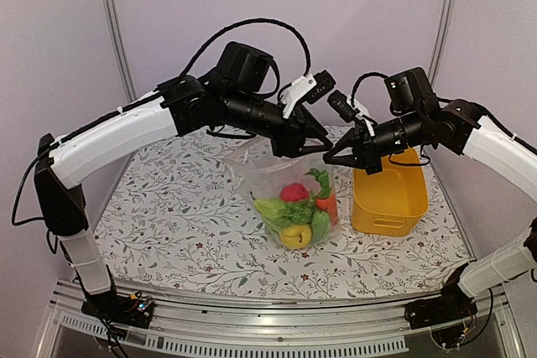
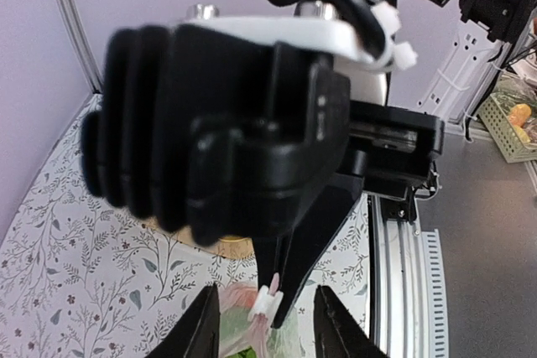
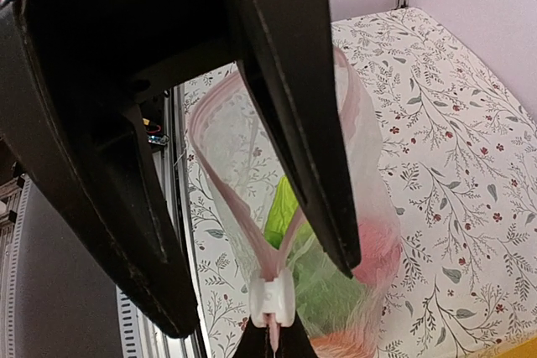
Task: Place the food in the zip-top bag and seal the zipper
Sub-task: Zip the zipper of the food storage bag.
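Note:
The clear zip-top bag (image 1: 252, 169) stands on the table with the food in it: a red ball (image 1: 294, 192), a yellow lemon (image 1: 295, 236), green pieces (image 1: 275, 210) and a carrot (image 1: 328, 205). Its mouth gapes; the two pink zipper strips (image 3: 226, 199) meet at a white slider (image 3: 271, 301), also in the left wrist view (image 2: 267, 303). My right gripper (image 3: 273, 345) is shut on the bag's zipper end just beside the slider (image 1: 329, 157). My left gripper (image 2: 268, 329) is open, its fingers (image 3: 302, 123) straddling that pinched end (image 1: 317, 147).
The orange-yellow basket (image 1: 390, 194) stands right of the bag, under my right arm. The flowered tablecloth (image 1: 168, 215) covers the table. A metal rail (image 1: 277, 316) runs along the near edge.

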You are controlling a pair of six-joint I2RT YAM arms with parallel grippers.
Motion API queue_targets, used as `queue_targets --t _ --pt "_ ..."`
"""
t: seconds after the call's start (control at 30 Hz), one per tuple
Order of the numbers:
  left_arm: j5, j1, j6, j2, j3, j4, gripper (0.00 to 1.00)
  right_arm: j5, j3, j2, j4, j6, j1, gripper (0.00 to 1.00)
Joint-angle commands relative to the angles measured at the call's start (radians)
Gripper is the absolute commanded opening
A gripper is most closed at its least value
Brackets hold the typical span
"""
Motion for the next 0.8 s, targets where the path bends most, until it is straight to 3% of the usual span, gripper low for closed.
queue_targets --t 0.0,0.47,0.77 --pt "0.055 0.006 -0.006 0.000 -0.042 0.011 0.38 -0.012 -0.004 -0.036 0.003 -0.006 0.006 0.00" --pt "0.041 0.012 0.011 0.011 -0.053 0.011 0.27 -0.016 0.013 -0.015 -0.009 -0.014 0.009 0.00" --pt "0.042 0.012 0.003 0.029 -0.054 0.021 0.30 -0.017 0.018 -0.013 -0.017 -0.025 0.013 0.00"
